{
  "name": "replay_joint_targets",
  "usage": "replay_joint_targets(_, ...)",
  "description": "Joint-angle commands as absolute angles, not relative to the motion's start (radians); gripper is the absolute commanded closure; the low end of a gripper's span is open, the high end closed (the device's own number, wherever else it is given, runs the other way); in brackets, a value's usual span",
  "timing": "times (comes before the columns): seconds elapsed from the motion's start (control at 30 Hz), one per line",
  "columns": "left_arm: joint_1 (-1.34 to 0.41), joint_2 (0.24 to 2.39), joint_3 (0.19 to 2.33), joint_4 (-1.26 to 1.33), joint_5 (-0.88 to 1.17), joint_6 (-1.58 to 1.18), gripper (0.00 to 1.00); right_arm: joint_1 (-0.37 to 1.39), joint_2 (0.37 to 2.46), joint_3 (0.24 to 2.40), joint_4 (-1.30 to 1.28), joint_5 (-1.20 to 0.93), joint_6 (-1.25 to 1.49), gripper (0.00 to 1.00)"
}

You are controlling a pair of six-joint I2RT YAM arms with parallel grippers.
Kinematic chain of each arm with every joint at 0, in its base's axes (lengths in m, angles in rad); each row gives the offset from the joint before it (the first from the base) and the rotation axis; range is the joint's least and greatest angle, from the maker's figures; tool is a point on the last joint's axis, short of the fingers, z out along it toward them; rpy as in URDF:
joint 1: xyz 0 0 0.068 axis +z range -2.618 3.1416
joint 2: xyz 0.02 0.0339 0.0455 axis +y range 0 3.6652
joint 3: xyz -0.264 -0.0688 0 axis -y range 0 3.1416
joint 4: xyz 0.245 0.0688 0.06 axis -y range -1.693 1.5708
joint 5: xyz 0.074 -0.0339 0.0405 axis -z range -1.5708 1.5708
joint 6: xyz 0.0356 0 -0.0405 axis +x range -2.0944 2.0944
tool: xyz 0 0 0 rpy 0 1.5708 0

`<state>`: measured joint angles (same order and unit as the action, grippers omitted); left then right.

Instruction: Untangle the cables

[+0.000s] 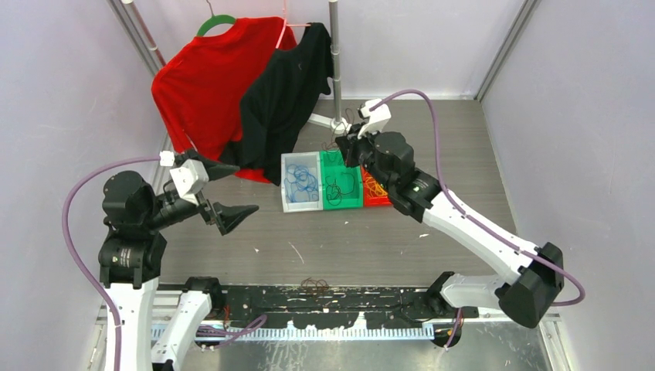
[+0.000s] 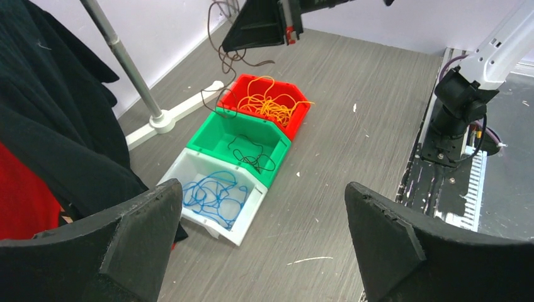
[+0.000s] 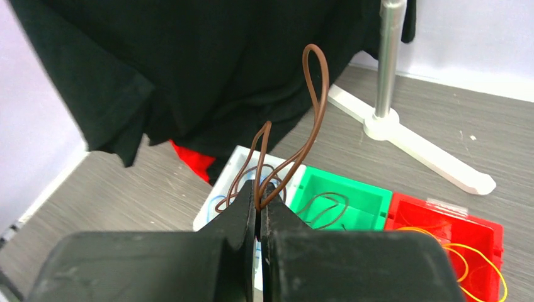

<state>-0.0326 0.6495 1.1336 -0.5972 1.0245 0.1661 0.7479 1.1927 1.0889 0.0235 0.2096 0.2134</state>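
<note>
Three bins stand in a row. The white bin (image 2: 250,217) holds a blue cable (image 2: 214,195), the green bin (image 2: 214,135) a black cable (image 2: 252,156), and the red bin (image 2: 301,118) a yellow-orange cable (image 2: 272,100). My right gripper (image 3: 258,186) is shut on a brown cable (image 3: 325,88), whose loops stick up past the fingertips. It hovers above the far side of the green bin (image 1: 341,179). In the left wrist view the brown cable (image 2: 252,64) dangles from it. My left gripper (image 2: 264,186) is open and holds nothing, to the left of the white bin (image 1: 287,182). A small brown cable (image 1: 314,284) lies near the front edge.
A clothes stand (image 1: 337,69) with a red shirt (image 1: 201,85) and a black shirt (image 1: 282,100) rises behind the bins; its white foot (image 2: 165,119) lies beside them. A black rail (image 1: 324,301) runs along the near edge. Walls close in left and right.
</note>
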Motion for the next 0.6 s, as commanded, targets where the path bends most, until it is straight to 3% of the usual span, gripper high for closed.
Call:
replay_joint_targets(0.0, -0.029, 0.647, 1.181, -0.64, 1.009, 0.203, 0.0, 0.732, 1.254, 1.1, 0.069, 0.265, 0.176, 0.99)
replay_joint_targets(0.57, -0.029, 0.645, 1.205, -0.697, 0.997, 0.249, 0.0, 0.719, 1.64, 1.162, 0.04, 0.415, 0.142, 0.99)
